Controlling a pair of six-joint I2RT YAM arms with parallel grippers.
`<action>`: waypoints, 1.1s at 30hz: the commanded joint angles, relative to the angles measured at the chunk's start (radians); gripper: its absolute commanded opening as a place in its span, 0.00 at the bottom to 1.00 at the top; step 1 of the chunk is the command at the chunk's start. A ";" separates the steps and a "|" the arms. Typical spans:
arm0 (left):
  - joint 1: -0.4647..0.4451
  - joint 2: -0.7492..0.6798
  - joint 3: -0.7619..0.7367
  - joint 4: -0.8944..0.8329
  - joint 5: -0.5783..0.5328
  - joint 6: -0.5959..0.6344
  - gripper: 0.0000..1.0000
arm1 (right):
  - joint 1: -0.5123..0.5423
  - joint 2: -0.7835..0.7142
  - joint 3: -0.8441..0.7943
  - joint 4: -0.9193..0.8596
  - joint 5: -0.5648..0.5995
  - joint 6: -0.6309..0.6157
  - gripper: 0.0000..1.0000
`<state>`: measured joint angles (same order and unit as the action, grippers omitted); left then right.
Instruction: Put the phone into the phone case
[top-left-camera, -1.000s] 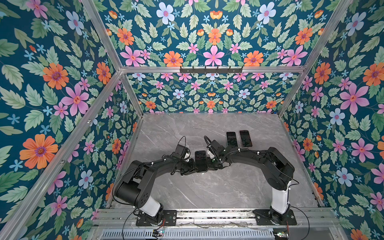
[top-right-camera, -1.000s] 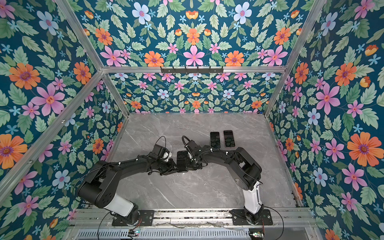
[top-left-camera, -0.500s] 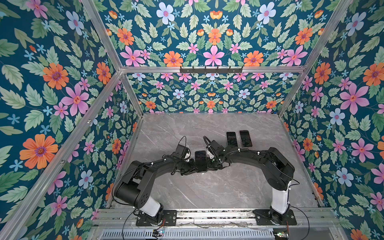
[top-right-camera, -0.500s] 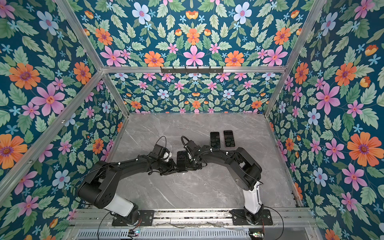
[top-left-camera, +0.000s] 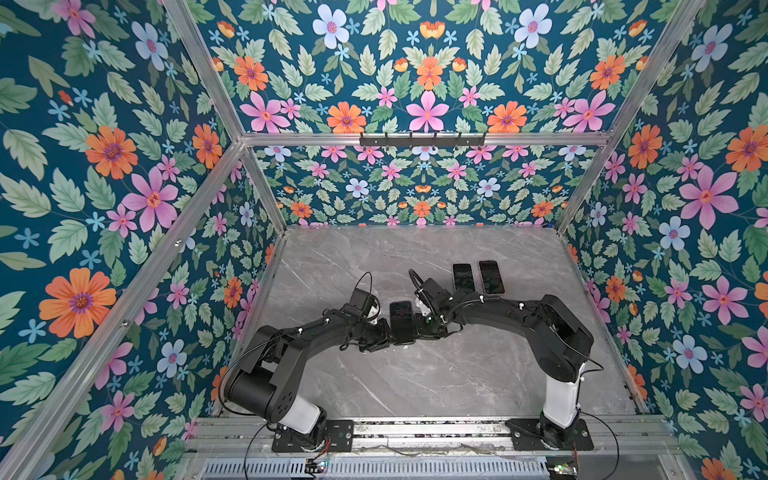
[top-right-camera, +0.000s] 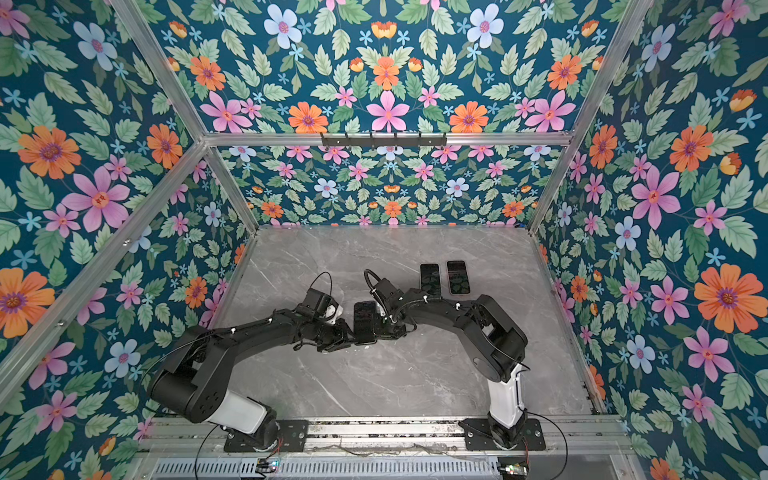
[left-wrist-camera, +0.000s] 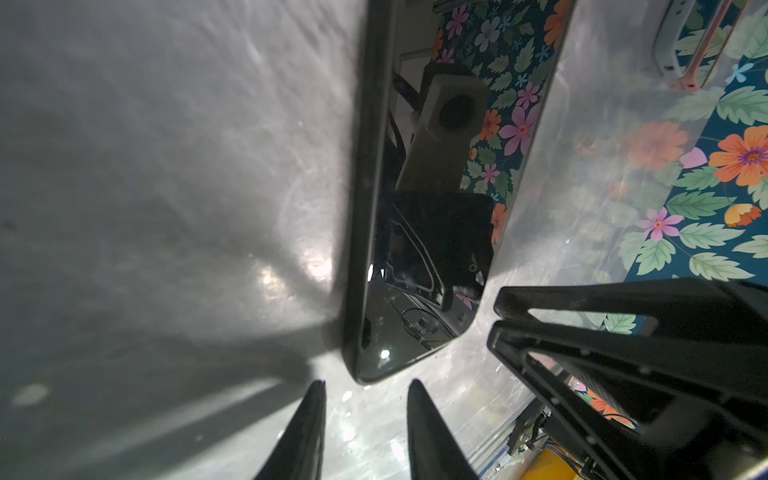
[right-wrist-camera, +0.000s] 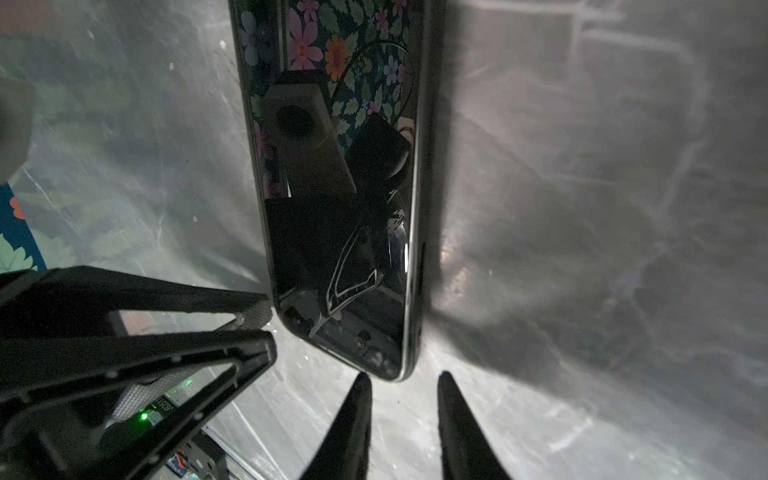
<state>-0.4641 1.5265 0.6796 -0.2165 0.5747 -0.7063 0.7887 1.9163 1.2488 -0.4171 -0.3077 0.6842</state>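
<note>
1. The phone (top-left-camera: 402, 322) (top-right-camera: 365, 322) lies flat and screen up on the grey desk (top-left-camera: 415, 382), near its middle. Its long axis runs 12 to 6 in both top views.
2. The left hand (top-left-camera: 384, 334) (top-right-camera: 347, 334) sits low at the phone's 8 o'clock. Its wrist view shows it released (left-wrist-camera: 365, 399): the two tips stand apart with only bare desk between them, and the phone's corner (left-wrist-camera: 419, 208) is just beyond, untouched.
3. The right hand (top-left-camera: 419, 330) (top-right-camera: 382, 328) sits at the phone's 4 o'clock. It is released too (right-wrist-camera: 404, 390), its tips just short of the phone's corner (right-wrist-camera: 336, 187).
4. Each wrist view also shows the opposite hand beside the phone's end (left-wrist-camera: 496, 318) (right-wrist-camera: 268, 326).
5. I cannot tell whether a case surrounds the phone.
6. Two dark slabs (top-left-camera: 463, 277) (top-left-camera: 491, 277) lie side by side at the phone's 2 o'clock, apart from it.
</note>
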 joint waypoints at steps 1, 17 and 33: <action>0.001 0.010 0.000 0.014 0.012 0.002 0.35 | -0.005 0.017 0.006 0.018 -0.025 0.001 0.30; -0.002 0.034 -0.015 0.073 0.031 -0.022 0.35 | -0.005 0.053 -0.003 0.067 -0.073 0.017 0.18; -0.002 0.020 0.016 -0.014 -0.039 0.010 0.31 | -0.005 0.022 -0.019 0.064 -0.057 0.022 0.12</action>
<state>-0.4656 1.5517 0.6819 -0.1802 0.5762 -0.7242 0.7807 1.9518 1.2312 -0.3515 -0.3725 0.7002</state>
